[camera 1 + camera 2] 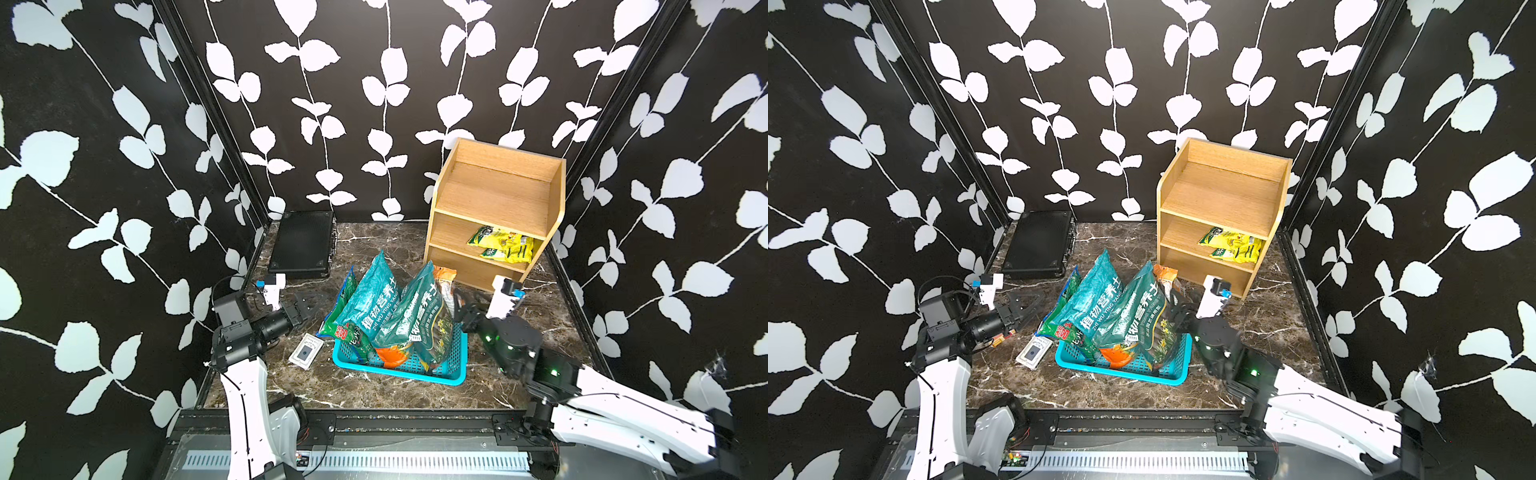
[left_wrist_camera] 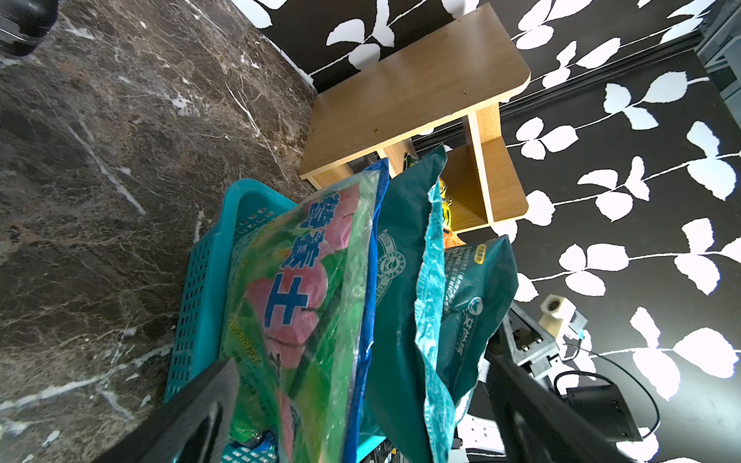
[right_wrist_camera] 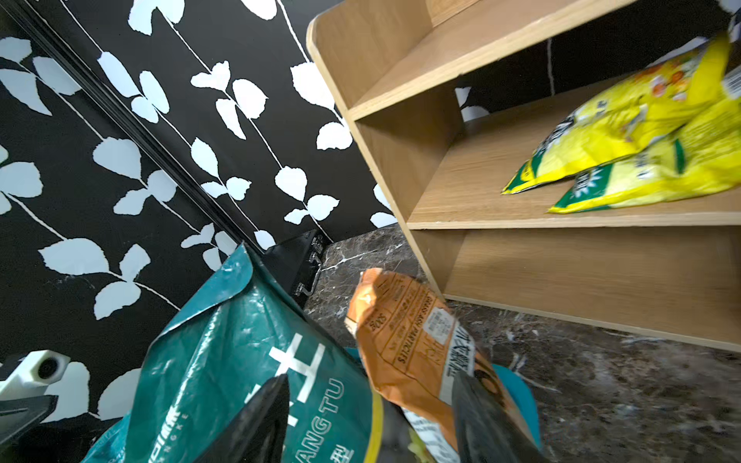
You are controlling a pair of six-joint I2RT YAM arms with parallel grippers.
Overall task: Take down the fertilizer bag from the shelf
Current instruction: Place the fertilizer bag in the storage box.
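Right fingers [image 3: 260, 421] stand apart around the orange bag [image 3: 405, 332]; left fingers [image 2: 192, 421] gape empty. Best back out straight, then reach the yellow bags [image 1: 505, 245] at one o'clock.

Teal bag [image 1: 370, 299] in the blue basket [image 1: 399, 369] read "植物营养土 / ZHI WU YING YANG TU". Second teal bag [image 1: 426, 316] beside it read the same. Orange bag [image 3: 417, 340] in the basket: "GRASS ASH PARTICLES". Green bag [image 2: 296, 288] in the basket: blue "土".

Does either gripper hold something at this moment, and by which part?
Nothing is held. The right gripper stands open by the orange bag; the left gripper is open too.
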